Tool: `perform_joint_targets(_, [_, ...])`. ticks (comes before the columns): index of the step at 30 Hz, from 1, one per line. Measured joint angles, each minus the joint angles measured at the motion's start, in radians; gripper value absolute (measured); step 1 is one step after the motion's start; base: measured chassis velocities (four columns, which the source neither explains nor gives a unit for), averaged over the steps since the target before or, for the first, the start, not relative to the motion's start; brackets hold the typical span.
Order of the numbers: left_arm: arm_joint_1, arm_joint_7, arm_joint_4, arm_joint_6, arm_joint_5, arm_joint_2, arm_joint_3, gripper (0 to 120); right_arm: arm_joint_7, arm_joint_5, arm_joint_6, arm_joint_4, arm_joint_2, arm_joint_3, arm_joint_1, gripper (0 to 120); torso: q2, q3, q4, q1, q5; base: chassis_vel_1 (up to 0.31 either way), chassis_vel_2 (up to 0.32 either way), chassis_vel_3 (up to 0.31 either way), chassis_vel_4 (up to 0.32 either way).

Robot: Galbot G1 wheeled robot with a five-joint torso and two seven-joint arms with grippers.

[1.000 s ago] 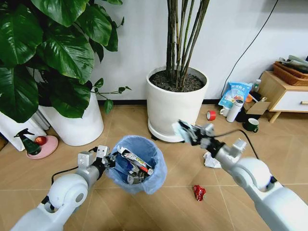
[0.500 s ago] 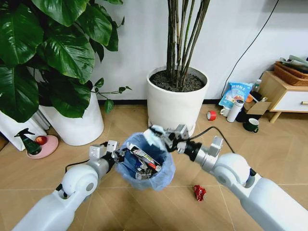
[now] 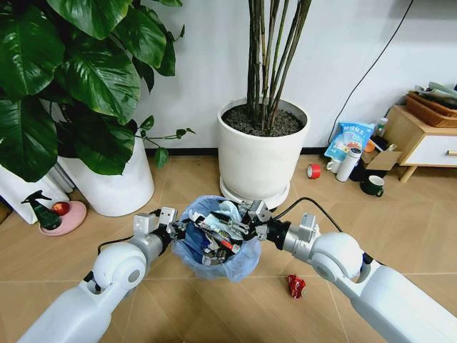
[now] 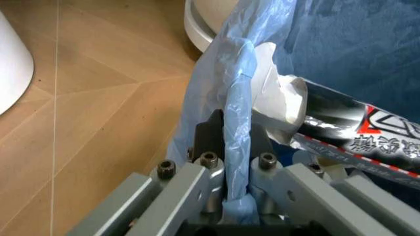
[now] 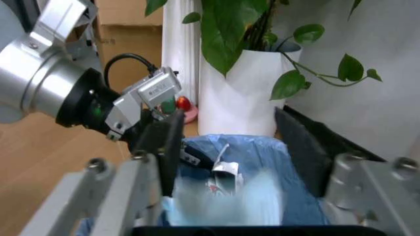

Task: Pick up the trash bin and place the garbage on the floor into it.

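The trash bin (image 3: 235,263), a small round bin lined with a light-blue bag, hangs above the floor (image 3: 178,307). My left gripper (image 3: 173,230) is shut on its rim; in the left wrist view the fingers (image 4: 208,135) pinch the blue bag fold (image 4: 236,98). My right gripper (image 3: 239,216) hovers over the bin's mouth with its jaws spread open (image 5: 233,147). A pale teal mask (image 3: 228,209) lies at the top of the bin, blurred below the open fingers (image 5: 253,199). Inside sit a printed tube (image 4: 354,135) and a white tissue (image 4: 282,98). A red wrapper (image 3: 295,286) lies on the tiles.
A big white pot with bare stems (image 3: 260,153) stands just behind the bin, and a leafy plant's pot (image 3: 114,186) is at the left. At the right are a red tape roll (image 3: 313,171), a white bottle (image 3: 348,164), a dark mug (image 3: 373,186) and a wooden cabinet (image 3: 421,139).
My right gripper carried the teal mask leftward from beside the pot to over the bin, then opened; the mask now lies in the bin. The left arm shifted the bin slightly right.
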Motion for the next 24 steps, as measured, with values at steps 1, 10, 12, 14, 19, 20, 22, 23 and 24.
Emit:
perform_joint_targets(1, [0.000,0.000,0.000,0.000,0.000,0.000,0.000,0,0.000,0.000,0.000,0.000,0.000,0.000,0.000,53,0.000,0.000,0.0000,0.000,0.0000,0.000,0.000,0.000,0.000])
perform_joint_targets(10, [0.018,0.000,-0.010,-0.001,0.009,-0.002,-0.014,0,0.041,0.004,0.002,-0.013,0.021,0.006,0.013,87,0.000,0.000,0.0001,0.000,0.0000,0.000,0.000,0.000,0.000])
perform_joint_targets(12, [0.023,0.000,-0.010,-0.002,0.014,-0.005,-0.016,0,0.074,0.013,0.002,-0.008,0.027,0.024,0.008,96,0.000,0.000,0.0001,0.000,0.0000,0.000,0.000,0.000,0.000])
perform_joint_targets(14, [0.025,0.000,-0.010,-0.002,0.016,-0.007,-0.018,0,0.085,0.016,0.002,-0.005,0.028,0.033,0.005,98,0.000,0.000,0.0001,0.000,0.0000,0.000,0.000,0.000,0.000])
perform_joint_targets(19, [0.034,0.000,-0.010,-0.004,0.020,-0.013,-0.033,0,0.148,0.025,0.002,0.000,0.024,0.088,-0.018,100,0.000,0.000,0.0000,0.000,0.0001,0.000,0.000,0.000,0.000])
perform_joint_targets(20, [0.041,-0.001,-0.013,-0.004,0.022,-0.016,-0.045,0,0.190,0.029,-0.003,0.002,0.020,0.115,-0.037,100,0.000,0.000,0.0001,0.000,0.0001,0.000,0.000,0.000,0.000])
perform_joint_targets(22, [0.048,-0.001,-0.015,-0.005,0.024,-0.019,-0.054,0,0.236,0.031,-0.013,0.002,0.018,0.136,-0.056,100,0.000,0.000,0.0000,0.000,0.0000,0.000,0.000,0.000,0.000])
perform_joint_targets(23, [0.066,-0.001,-0.022,-0.006,0.031,-0.021,-0.073,0,0.309,0.032,-0.030,-0.004,0.020,0.168,-0.088,100,0.000,0.000,-0.0001,0.000,0.0000,0.000,0.000,0.000,0.000])
perform_joint_targets(24, [0.066,-0.001,-0.022,-0.006,0.031,-0.021,-0.073,0,0.309,0.032,-0.030,-0.004,0.020,0.168,-0.088,100,0.000,0.000,-0.0001,0.000,0.0000,0.000,0.000,0.000,0.000])
